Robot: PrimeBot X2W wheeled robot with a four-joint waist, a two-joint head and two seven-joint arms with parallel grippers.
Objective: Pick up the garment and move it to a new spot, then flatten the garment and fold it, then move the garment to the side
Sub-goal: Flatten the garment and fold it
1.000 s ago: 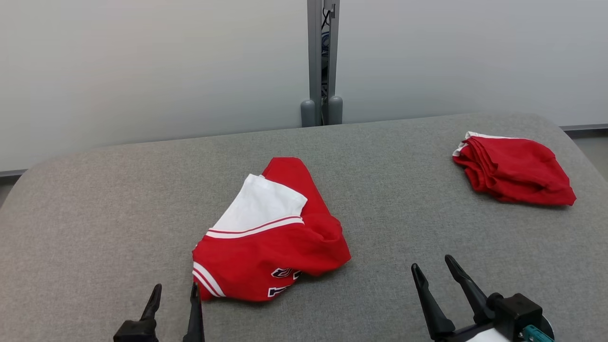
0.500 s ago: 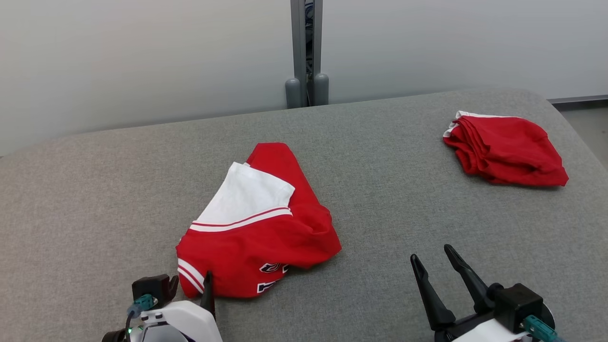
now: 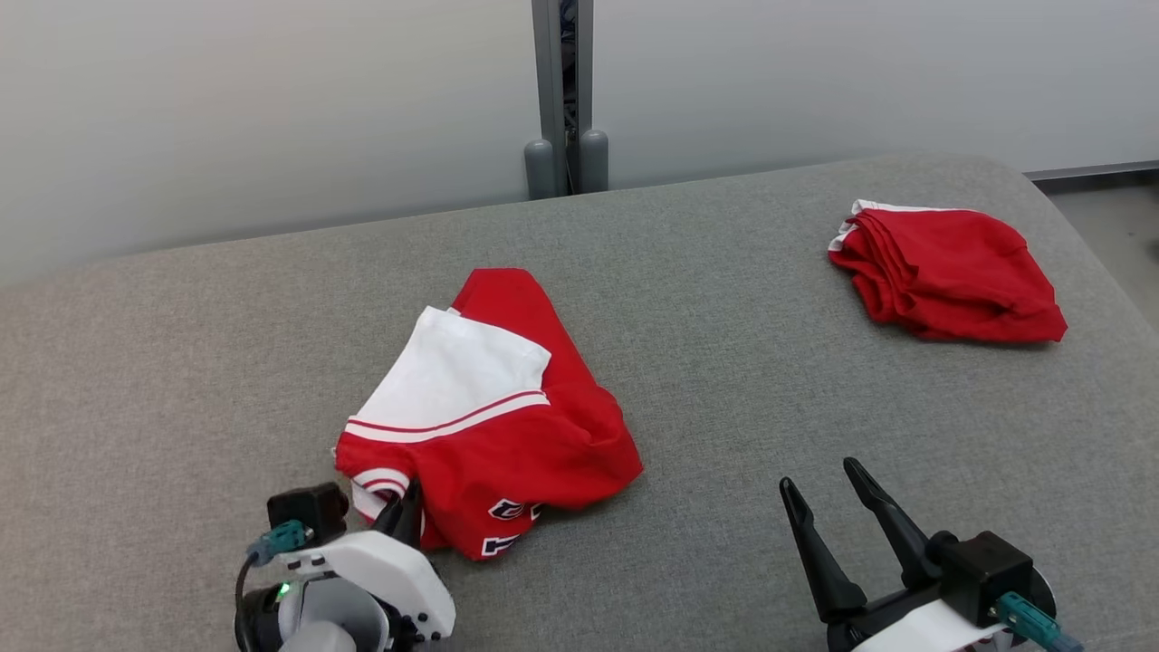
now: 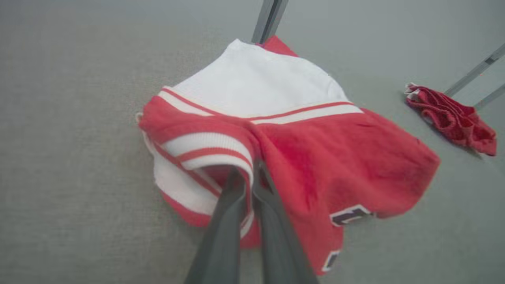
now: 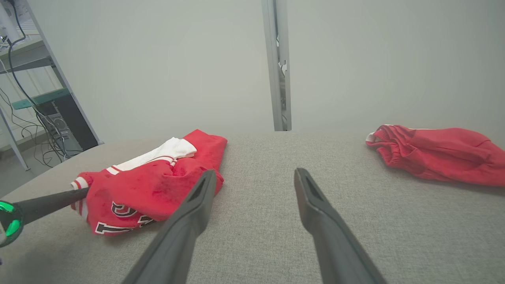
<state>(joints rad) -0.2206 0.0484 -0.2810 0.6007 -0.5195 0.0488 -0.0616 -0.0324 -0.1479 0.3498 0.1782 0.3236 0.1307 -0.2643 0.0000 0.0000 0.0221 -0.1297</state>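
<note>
The red and white garment (image 3: 507,435) on the grey bench (image 3: 742,407) is being gripped at its striped edge by the left tool (image 4: 246,175), while the right tool (image 3: 818,474) is being held wide and empty.

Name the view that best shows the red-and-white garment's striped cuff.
Left wrist view: the striped cuff sits close and central, with the left gripper shut on it. The head view shows it small, partly behind that gripper; the right wrist view shows it distant, toward the left edge.
</note>
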